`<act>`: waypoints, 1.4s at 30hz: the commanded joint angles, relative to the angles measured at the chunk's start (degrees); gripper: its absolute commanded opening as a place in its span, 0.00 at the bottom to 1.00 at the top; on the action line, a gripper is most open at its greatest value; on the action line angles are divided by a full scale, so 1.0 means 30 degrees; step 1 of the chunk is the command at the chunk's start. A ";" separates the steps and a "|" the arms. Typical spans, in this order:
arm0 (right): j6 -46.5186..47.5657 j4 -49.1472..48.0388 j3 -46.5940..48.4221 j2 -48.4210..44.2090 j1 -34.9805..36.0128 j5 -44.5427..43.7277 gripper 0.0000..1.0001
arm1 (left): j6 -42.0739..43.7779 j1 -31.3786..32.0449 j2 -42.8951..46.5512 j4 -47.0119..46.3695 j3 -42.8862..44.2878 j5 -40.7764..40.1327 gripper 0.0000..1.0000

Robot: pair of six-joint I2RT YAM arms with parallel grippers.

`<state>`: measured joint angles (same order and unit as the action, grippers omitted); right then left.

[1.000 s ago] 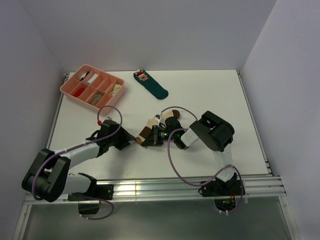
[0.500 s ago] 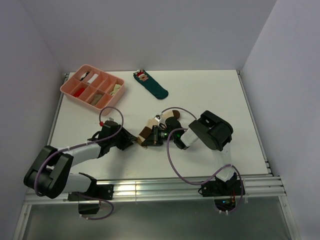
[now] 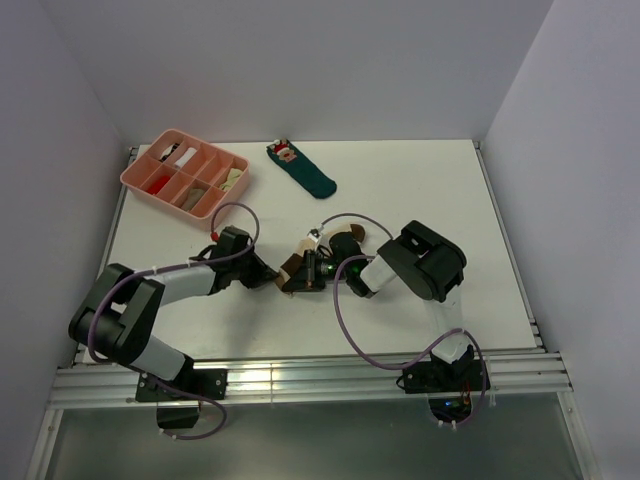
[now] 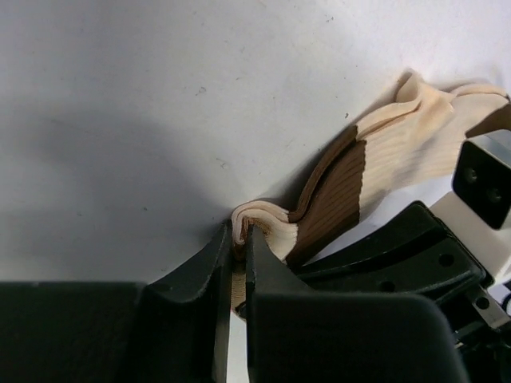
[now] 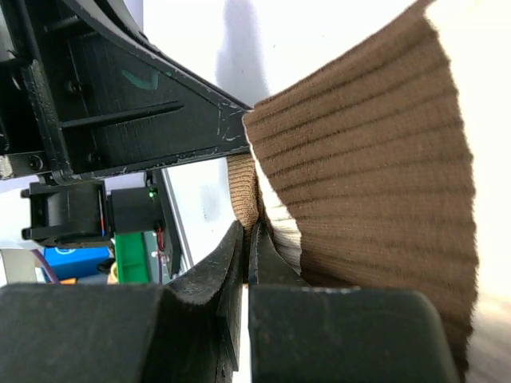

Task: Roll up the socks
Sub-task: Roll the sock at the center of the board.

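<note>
Both grippers sit nose to nose at mid-table. My left gripper (image 4: 239, 239) and right gripper (image 5: 246, 239) each pinch the bunched cream, brown and tan fabric socks (image 3: 318, 248), so nothing passes between them. The right arm's bulky black elbow (image 3: 432, 262) and looping purple cable (image 3: 343, 318) block the near right. A pink plastic compartment tray (image 3: 160, 198) fills the back left corner, with a dark teal sock with a red-and-white figure (image 3: 305, 172) near it. The bare white table (image 3: 430, 180) at back right gives me passing room.

A flat white table (image 3: 420, 190) carries a pink plastic divided tray (image 3: 127, 179) at its far left. Just right of the tray lies a dark teal sock (image 3: 310, 176). Nearer than the tray and further right lie bunched tan and cream-banded fabric socks (image 3: 294, 264).
</note>
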<state>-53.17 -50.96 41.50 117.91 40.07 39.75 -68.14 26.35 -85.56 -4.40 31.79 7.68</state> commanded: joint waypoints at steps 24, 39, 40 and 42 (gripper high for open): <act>1.1919 1.2095 0.1871 -0.7750 0.6268 -1.7517 0.50 | 0.4021 0.1559 -0.5873 1.5676 1.0584 -0.4552 0.01; 1.5173 1.2094 0.5005 -0.4647 0.8848 -2.0163 0.51 | 0.4344 0.1823 -0.6226 1.6292 1.1200 -0.4963 0.01; 1.5232 1.2123 0.5122 -0.4441 0.8849 -2.0163 0.51 | 0.4344 0.1823 -0.6226 1.6263 1.1200 -0.4963 0.01; 1.5290 1.2152 0.5094 -0.3944 0.8936 -2.0280 0.49 | 0.4315 0.1822 -0.6197 1.6176 1.1200 -0.4934 0.01</act>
<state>-9.21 -14.52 54.87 104.14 66.43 -18.39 -56.40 31.33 -102.63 40.12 65.36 -5.65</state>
